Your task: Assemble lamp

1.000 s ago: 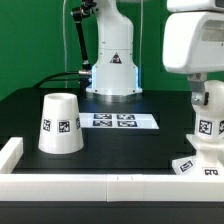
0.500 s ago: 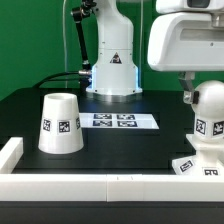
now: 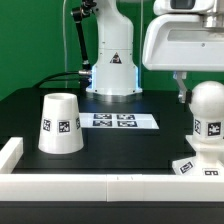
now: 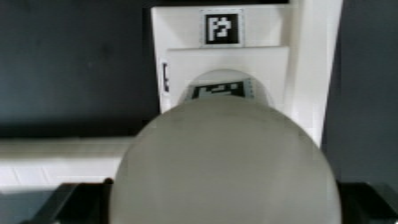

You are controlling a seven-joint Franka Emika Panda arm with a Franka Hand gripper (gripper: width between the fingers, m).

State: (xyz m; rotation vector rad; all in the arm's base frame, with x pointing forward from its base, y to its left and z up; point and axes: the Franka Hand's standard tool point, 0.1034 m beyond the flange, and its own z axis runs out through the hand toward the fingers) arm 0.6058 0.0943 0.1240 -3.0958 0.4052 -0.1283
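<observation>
I am gripping the bulb (image 3: 207, 112) on its base (image 3: 190, 166); the shade (image 3: 59, 124), at its nine o'clock, is probably awaiting pickup next.

White shade (image 3: 60, 124) stands alone; bulb (image 3: 207, 106) sits upright on base (image 3: 188, 166).

- The shade (image 3: 60, 123) stood upright on the tabletop (image 3: 150, 100) at the exterior view's left, blocking that side.
- The bulb (image 3: 208, 108) sat on the base (image 3: 203, 167) at the exterior view's right, forming a tall obstacle.
- Between them lay a wide lane of tabletop, crossed only by the flat marker board (image 3: 120, 121).
- A raised white rail (image 3: 100, 186) closed the front edge and left corner.
- The arm's pedestal (image 3: 112, 65) and a black cable (image 3: 76, 45) occupied the rear.
</observation>
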